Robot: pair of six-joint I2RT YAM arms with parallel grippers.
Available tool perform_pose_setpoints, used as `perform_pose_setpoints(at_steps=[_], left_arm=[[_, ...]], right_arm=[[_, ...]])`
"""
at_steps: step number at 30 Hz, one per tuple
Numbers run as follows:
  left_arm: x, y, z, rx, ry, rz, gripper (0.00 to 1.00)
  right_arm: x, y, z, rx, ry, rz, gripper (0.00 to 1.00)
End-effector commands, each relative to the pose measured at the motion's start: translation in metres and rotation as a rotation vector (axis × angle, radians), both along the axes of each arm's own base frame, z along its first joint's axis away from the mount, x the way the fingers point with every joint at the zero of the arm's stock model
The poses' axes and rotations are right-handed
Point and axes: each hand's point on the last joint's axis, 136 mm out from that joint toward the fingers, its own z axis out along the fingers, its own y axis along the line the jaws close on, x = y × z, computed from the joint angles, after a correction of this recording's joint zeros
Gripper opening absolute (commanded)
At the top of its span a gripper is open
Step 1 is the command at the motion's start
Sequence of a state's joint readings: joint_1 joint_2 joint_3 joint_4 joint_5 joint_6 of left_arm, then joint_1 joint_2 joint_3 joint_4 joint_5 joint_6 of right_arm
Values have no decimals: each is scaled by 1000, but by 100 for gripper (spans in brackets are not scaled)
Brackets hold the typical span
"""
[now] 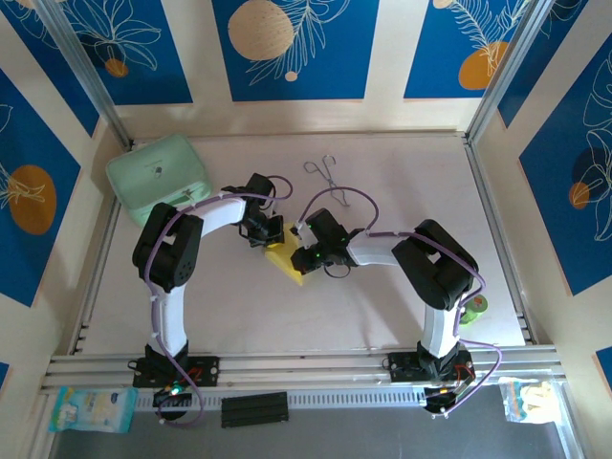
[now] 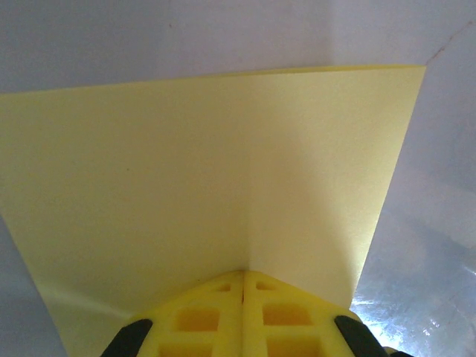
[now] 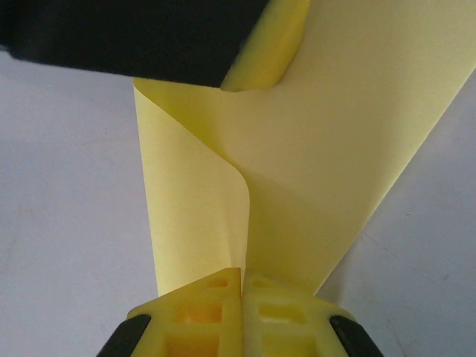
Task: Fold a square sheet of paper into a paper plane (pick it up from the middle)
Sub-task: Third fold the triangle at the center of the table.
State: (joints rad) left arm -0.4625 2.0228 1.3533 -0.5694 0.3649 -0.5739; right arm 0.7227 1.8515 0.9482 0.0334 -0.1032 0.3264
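Note:
The square sheet of paper (image 1: 290, 260) is yellow and lies between my two grippers at the middle of the table. In the left wrist view the sheet (image 2: 186, 171) spreads wide, with a faint crease running up from my left gripper (image 2: 243, 277), which is shut on its near edge. My right gripper (image 3: 242, 274) is shut on the opposite edge, where one flap of the sheet (image 3: 327, 149) curls over. From above, the left gripper (image 1: 272, 233) and right gripper (image 1: 304, 251) stand close together, tips facing. The paper plane is out of view.
A mint-green case (image 1: 158, 177) lies at the back left. Thin metal tongs (image 1: 325, 172) lie at the back centre. A small green object (image 1: 473, 308) sits by the right arm's base. Metal rails edge the table on both sides.

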Motion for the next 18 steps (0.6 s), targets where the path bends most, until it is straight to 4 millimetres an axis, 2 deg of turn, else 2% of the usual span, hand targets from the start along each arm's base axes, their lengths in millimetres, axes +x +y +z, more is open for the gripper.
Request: perform_pose_setpoints(at_steps=[1,8,10,14,18], left_arm=[[-14,1,-19,49,63,-18,6],[-13,1,-17,50,61,-17,6],[-10,-1,-10,43,47,-15,6],[4,-5,18,7,-12,19,10],[22,1,51,-24,-89,104,18]], right_arm=[[0,1,-4,-23,13,-7,0],[0,-1,-8,-33,22,-8,0],[-2,-2,-10,-40,26,-11,0],[-4,-6,-13,-52,32,-15,0],[-5,-8,-15,-57,39,-18,0]])
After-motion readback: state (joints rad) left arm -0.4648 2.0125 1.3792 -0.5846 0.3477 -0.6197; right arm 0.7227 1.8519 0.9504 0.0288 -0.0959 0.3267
